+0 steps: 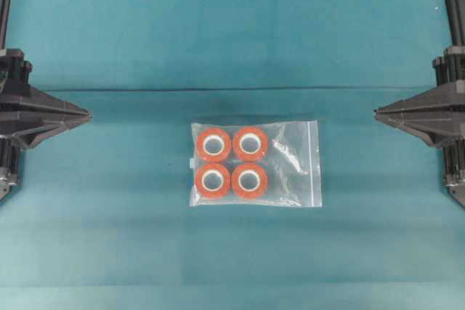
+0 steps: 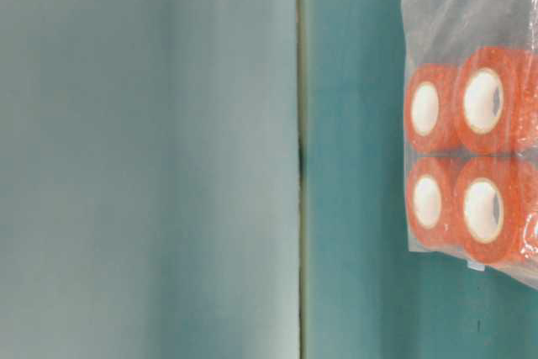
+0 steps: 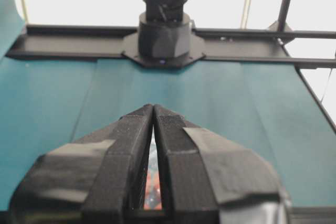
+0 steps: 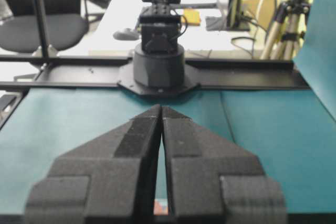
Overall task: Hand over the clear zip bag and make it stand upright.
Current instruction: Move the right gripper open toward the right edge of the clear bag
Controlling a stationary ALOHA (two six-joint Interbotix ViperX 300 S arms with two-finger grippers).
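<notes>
We see one teal table (image 1: pixel 109 201), then two grippers: the left gripper (image 1: pixel 89 115) and right gripper (image 1: pixel 376 113), each with jaws together, holding nothing. Between their tips, well apart from both, one clear zip bag (image 1: pixel 290 161) lies flat, holding four orange-red rolls (image 1: pixel 213 145).

Glossy crinkled clear plastic zip bag (image 1: pixel 280 163) on matt teal cloth (image 1: pixel 109 201).

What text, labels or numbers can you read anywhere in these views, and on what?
None can be read.
Clear zip bag: no print visible.
Four orange-red rolls: plain, with white cores.
Teal table cover: unmarked.
Clutter behind the table in the right wrist view: too blurred to show any lettering.
</notes>
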